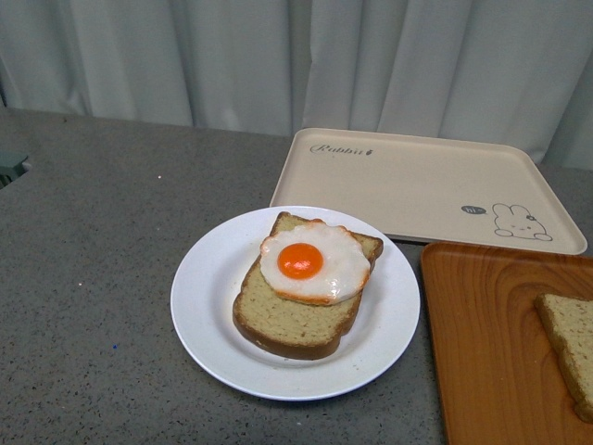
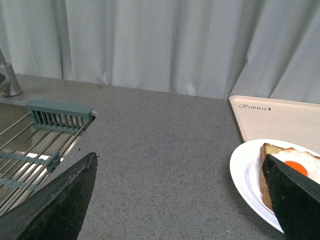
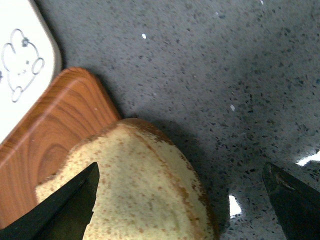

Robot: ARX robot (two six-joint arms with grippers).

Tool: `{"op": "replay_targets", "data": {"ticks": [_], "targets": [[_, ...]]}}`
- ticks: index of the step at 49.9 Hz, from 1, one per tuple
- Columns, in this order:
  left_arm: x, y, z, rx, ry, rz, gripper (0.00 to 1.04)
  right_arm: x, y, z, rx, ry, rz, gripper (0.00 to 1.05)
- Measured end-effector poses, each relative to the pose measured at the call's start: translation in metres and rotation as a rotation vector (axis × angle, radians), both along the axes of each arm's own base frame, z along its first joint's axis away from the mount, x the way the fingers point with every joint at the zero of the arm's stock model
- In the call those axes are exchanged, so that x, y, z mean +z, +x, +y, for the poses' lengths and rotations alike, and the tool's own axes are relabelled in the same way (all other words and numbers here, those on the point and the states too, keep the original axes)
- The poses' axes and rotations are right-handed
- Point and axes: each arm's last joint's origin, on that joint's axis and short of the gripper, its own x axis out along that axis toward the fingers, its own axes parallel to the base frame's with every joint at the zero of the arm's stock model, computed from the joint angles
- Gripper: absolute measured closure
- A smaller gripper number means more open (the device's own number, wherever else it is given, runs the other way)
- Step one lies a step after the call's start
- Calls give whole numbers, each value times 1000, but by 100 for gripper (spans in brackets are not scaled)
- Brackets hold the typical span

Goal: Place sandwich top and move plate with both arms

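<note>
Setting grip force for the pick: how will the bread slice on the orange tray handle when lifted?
The sandwich top looks thin and flat, so it is probably light. Its crust edge shows a clean, unsagging outline, so it is likely stiff, not floppy. Its speckled matte face probably grips well rather than slipping.

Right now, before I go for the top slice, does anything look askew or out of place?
Two small things. The top slice hangs off the orange tray's edge over the counter, in the right wrist view. The egg sits off-centre on the lower slice, toward its far end. Nothing spilled.
</note>
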Motion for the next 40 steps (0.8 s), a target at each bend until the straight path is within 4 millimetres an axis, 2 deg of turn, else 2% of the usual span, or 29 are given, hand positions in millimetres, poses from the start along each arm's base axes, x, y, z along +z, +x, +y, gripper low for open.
{"op": "replay_targets", "data": {"ticks": [21,40], "targets": [[0,0,0,0,0,0,6,-4,7,18,64,-19,18,9],[0,0,0,0,0,0,6,-11,10,23,74,-9,22,9]]}}
